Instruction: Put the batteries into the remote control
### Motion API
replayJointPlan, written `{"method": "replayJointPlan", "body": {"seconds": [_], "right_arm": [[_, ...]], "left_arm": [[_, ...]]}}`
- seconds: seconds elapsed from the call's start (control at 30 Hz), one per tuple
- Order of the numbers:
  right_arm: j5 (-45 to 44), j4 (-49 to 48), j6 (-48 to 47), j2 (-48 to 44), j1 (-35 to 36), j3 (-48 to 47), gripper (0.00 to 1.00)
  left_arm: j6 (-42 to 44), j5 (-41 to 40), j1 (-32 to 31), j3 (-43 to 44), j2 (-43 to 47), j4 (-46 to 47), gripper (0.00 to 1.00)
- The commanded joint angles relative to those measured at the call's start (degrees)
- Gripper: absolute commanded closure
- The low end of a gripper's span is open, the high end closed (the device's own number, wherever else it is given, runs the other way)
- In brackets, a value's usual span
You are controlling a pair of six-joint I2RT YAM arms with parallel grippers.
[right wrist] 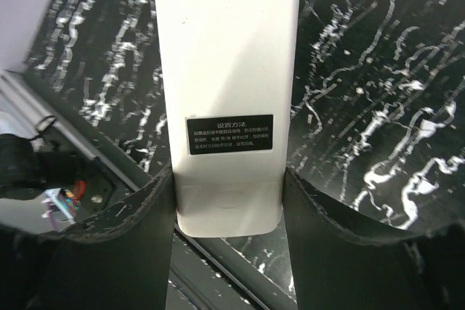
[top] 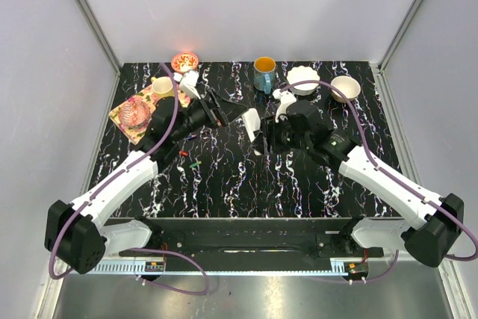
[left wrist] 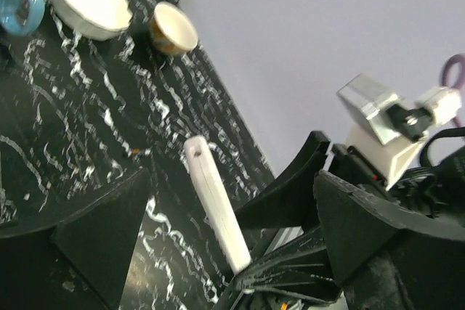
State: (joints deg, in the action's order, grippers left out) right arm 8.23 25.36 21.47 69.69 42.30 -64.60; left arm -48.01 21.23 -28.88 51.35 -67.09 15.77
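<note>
The remote control point(right wrist: 227, 92) is a white slab showing its plain back with a black label. My right gripper point(right wrist: 227, 179) is shut on its lower end, one finger pressed against each long side. From above, the remote control point(top: 251, 119) stands tilted over the middle of the table, between the two grippers. My left gripper point(top: 224, 113) is open beside it. In the left wrist view the remote control point(left wrist: 216, 212) appears edge-on between my wide-open fingers point(left wrist: 102, 230), touching neither. Two batteries lie on the table near the left arm, one reddish point(top: 183, 153) and one greenish point(top: 196, 162).
At the back stand a blue mug point(top: 264, 72), a white scalloped bowl point(top: 302, 78) and a small tan bowl point(top: 346, 87). A red patterned bowl point(top: 184, 61), a cup point(top: 162, 86) and a placemat point(top: 137, 112) occupy the back left corner.
</note>
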Motion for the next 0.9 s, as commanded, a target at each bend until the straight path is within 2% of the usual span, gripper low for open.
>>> {"method": "replayJointPlan", "body": {"seconds": [0.0, 0.13, 0.4, 0.73, 0.87], "right_arm": [[-10.86, 2.32, -2.40, 0.35, 3.04, -3.69, 1.00], [-12.18, 2.49, -2.75, 0.97, 4.36, -4.39, 1.00], [-11.31, 3.11, -4.86, 0.98, 6.12, -4.48, 1.00], [-10.51, 4.34, -6.88, 0.89, 6.21, -4.31, 1.00], [-10.86, 4.17, -7.06, 0.97, 6.39, -4.48, 1.00]], "left_arm": [[5.29, -5.67, -2.75, 2.78, 0.30, -9.86, 0.01], [5.03, -6.38, -4.60, 4.11, -2.34, -14.10, 0.04], [3.71, -2.87, -6.01, 5.68, -7.09, -12.17, 0.25], [2.57, 0.21, -7.15, 6.92, -10.08, -9.71, 0.36], [2.48, 0.30, -7.77, 6.48, -10.43, -9.18, 0.38]]}}
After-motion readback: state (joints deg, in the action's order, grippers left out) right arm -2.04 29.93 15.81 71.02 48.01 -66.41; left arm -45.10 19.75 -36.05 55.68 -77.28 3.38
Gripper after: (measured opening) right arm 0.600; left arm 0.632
